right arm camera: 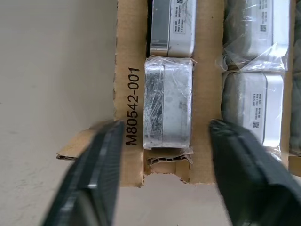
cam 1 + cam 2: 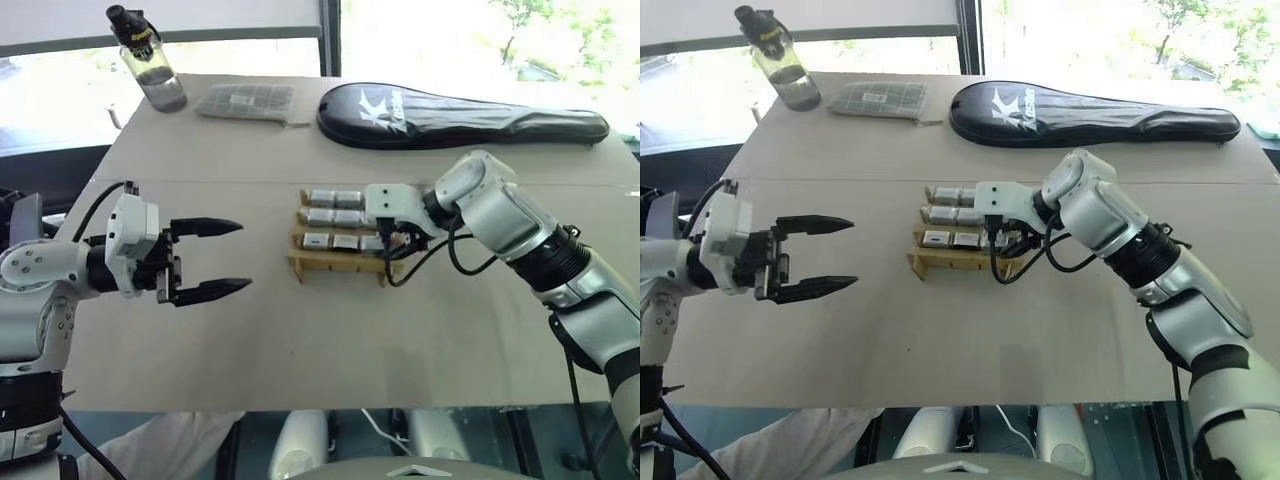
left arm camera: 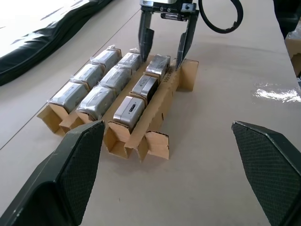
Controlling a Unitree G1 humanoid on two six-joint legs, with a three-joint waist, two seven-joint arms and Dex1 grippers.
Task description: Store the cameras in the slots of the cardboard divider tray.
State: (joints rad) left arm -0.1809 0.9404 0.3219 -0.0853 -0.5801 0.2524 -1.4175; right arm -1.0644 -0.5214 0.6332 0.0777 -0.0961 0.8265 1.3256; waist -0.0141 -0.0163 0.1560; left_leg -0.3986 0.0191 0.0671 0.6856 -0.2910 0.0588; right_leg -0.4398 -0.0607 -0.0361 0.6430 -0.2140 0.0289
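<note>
The cardboard divider tray (image 2: pixel 338 264) sits mid-table with several silver-grey cameras (image 2: pixel 333 217) lying in its slots, some in clear wrap. My right gripper (image 3: pixel 164 47) points down over the tray's right end, open. Its fingers (image 1: pixel 101 160) straddle a wrapped camera (image 1: pixel 168 101) that rests in the end slot, with a gap on each side. The row nearest me holds three cameras. My left gripper (image 2: pixel 243 256) hovers open to the left of the tray, holding nothing, and its fingers (image 3: pixel 77 165) face the tray.
At the far edge of the table lie a black racket case (image 2: pixel 460 115), a flat grey gridded packet (image 2: pixel 245 100) and a water bottle (image 2: pixel 150 60). Bare tabletop (image 2: pixel 330 340) stretches in front of the tray.
</note>
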